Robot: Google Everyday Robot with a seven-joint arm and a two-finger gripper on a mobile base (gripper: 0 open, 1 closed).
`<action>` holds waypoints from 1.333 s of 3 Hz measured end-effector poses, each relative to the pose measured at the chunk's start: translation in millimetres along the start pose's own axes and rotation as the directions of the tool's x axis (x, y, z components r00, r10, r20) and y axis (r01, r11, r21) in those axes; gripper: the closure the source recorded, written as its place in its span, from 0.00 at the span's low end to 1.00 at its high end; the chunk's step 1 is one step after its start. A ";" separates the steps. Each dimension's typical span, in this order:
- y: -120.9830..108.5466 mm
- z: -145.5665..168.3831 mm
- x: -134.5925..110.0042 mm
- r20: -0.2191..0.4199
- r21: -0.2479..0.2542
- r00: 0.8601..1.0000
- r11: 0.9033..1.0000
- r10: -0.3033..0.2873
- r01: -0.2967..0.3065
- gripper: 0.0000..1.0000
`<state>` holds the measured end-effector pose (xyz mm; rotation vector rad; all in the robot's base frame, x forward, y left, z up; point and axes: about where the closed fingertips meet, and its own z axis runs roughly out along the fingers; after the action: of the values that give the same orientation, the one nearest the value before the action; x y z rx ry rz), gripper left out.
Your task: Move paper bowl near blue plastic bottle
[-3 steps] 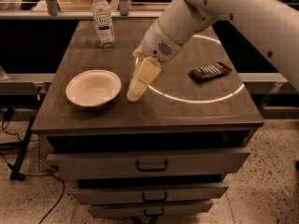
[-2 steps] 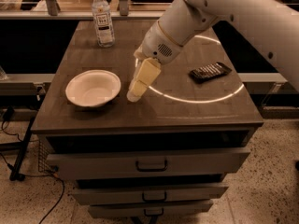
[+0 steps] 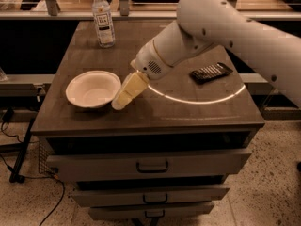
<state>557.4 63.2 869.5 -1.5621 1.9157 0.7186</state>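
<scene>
The paper bowl [image 3: 92,89] is cream-white and sits upright on the front left of the dark wooden tabletop [image 3: 155,112]. The blue plastic bottle [image 3: 103,18] is clear with a white cap and a white label, and stands at the back left of the top, well behind the bowl. My gripper [image 3: 119,103] hangs from the white arm, points down and to the left, and its tip is at the bowl's right rim, low over the table.
A flat black object [image 3: 210,72] lies on the right part of the top. The white arm [image 3: 225,27] spans the back right. Drawers with handles [image 3: 151,166] are below the front edge. A rail and shelves run behind the table.
My gripper has moved left and down, from the middle of the top to the bowl's right rim. The bowl and the bottle have not moved.
</scene>
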 end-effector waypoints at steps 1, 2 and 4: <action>-19.8 17.4 -3.4 0.064 0.048 0.995 0.996 0.070 -0.074 0.00; -30.5 21.7 -9.9 0.095 0.062 0.990 0.992 0.102 -0.108 0.00; -36.1 50.9 -33.4 0.118 0.007 0.973 0.980 0.197 -0.199 0.00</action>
<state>602.8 115.7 855.6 -1.2989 2.0027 0.8537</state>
